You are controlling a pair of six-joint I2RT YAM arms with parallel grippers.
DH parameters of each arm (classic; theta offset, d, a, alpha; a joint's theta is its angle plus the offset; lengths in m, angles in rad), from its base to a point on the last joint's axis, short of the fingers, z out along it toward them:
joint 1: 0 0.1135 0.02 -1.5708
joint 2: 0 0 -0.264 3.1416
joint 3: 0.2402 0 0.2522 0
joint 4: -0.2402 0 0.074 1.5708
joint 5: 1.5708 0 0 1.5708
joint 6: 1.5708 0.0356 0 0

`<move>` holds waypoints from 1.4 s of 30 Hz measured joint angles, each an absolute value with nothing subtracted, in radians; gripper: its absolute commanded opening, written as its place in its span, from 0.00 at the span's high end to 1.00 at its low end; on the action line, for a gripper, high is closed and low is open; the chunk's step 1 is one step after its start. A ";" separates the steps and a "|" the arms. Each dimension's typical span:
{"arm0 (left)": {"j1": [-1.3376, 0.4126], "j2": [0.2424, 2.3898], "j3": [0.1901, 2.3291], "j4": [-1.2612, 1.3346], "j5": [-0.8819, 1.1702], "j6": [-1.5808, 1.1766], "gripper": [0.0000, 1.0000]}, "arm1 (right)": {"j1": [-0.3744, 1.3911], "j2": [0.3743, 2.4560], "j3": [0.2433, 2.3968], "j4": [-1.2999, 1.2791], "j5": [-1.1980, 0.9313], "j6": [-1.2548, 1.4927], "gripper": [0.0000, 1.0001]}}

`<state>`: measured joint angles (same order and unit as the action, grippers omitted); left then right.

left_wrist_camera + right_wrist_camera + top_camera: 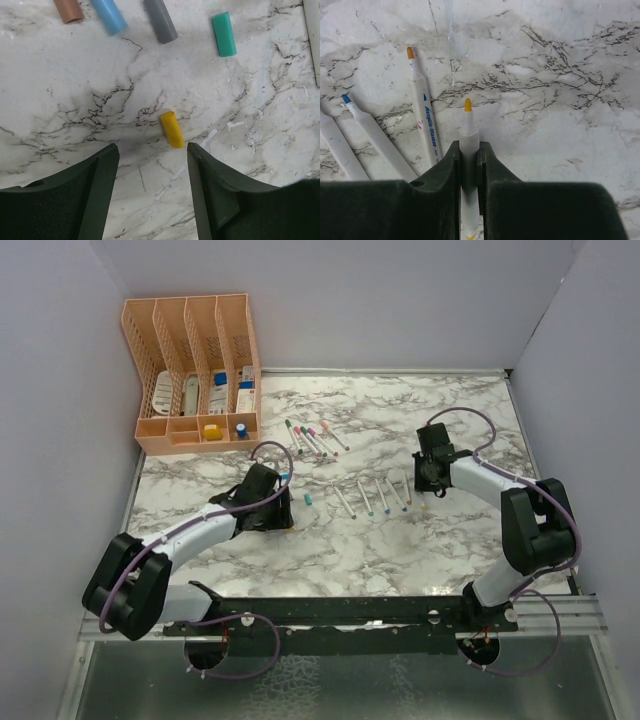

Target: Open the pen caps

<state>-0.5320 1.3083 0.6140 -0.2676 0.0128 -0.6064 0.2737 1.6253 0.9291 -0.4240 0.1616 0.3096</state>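
Pen caps [172, 129]: we log five smooth, stubby plastic tubes on the veined marble table [60, 75]. The yellow one lies loose just ahead of the left gripper [152, 150], whose jaws are spread and hold nothing. Right gripper [468, 150] clamps a yellow-tipped pen [468, 131]. The neighbouring orange-tipped pen [423, 105] reads "Acrylic Marker".

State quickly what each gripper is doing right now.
Left gripper: open, holding nothing; yellow cap lies free just ahead.
Right gripper: closed on the yellow-tipped pen.
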 measured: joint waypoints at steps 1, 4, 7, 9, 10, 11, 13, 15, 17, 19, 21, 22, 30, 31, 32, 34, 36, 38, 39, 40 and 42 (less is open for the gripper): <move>-0.532 1.292 0.614 -0.284 0.012 -0.606 0.38 | 0.272 1.628 0.929 -0.422 0.162 0.310 0.89; -0.532 1.231 0.630 -0.340 0.008 -0.607 0.37 | 0.258 1.643 0.929 -0.416 0.163 0.310 0.78; -0.532 1.180 0.673 -0.382 -0.001 -0.608 0.37 | 0.246 1.657 0.932 -0.408 0.163 0.308 0.55; -0.532 1.156 0.702 -0.399 -0.007 -0.611 0.36 | 0.241 1.660 0.934 -0.403 0.162 0.306 0.44; -0.532 1.146 0.717 -0.405 -0.009 -0.614 0.35 | 0.240 1.661 0.936 -0.402 0.162 0.303 0.43; -0.532 1.140 0.729 -0.410 -0.011 -0.616 0.34 | 0.240 1.662 0.937 -0.401 0.162 0.303 0.42; -0.532 1.127 0.752 -0.421 -0.016 -0.621 0.27 | 0.240 1.663 0.943 -0.403 0.162 0.301 0.39; -0.532 1.119 0.773 -0.431 -0.024 -0.625 0.16 | 0.240 1.663 0.954 -0.406 0.162 0.299 0.38; -0.532 1.110 0.792 -0.437 -0.038 -0.629 0.05 | 0.240 1.662 0.981 -0.414 0.162 0.290 0.35; -0.532 1.098 0.811 -0.439 -0.059 -0.633 0.01 | 0.240 1.662 1.036 -0.435 0.160 0.275 0.33; -0.531 1.083 0.825 -0.437 -0.079 -0.638 0.01 | 0.240 1.662 1.123 -0.452 0.149 0.236 0.30; -0.531 1.073 0.830 -0.434 -0.088 -0.641 0.01 | 0.240 1.662 1.123 -0.452 0.149 0.236 0.29; -0.525 1.031 0.827 -0.378 -0.104 -0.683 0.01 | 0.249 1.808 1.537 -0.446 -0.003 0.102 0.28; -0.524 1.030 0.827 -0.374 -0.104 -0.687 0.01 | 0.258 1.850 1.575 -0.450 -0.018 0.088 0.28; -0.523 1.027 0.827 -0.360 -0.103 -0.691 0.01 | 0.267 1.880 1.600 -0.449 -0.026 0.079 0.28; -0.523 1.026 0.827 -0.343 -0.104 -0.698 0.01 | 0.296 1.955 1.651 -0.453 -0.041 0.059 0.29; -0.523 1.026 0.827 -0.335 -0.104 -0.702 0.02 | 0.324 2.012 1.687 -0.461 -0.047 0.046 0.29; -0.523 1.026 0.827 -0.329 -0.104 -0.704 0.02 | 0.356 2.065 1.715 -0.464 -0.048 0.036 0.29; -0.523 1.027 0.827 -0.327 -0.104 -0.705 0.02 | 0.374 2.085 1.721 -0.463 -0.047 0.030 0.30; -0.521 1.028 0.827 -0.325 -0.104 -0.705 0.02 | 0.388 2.096 1.721 -0.463 -0.047 0.027 0.30; -0.518 1.029 0.827 -0.323 -0.104 -0.705 0.02 | 0.418 2.114 1.724 -0.459 -0.047 0.020 0.30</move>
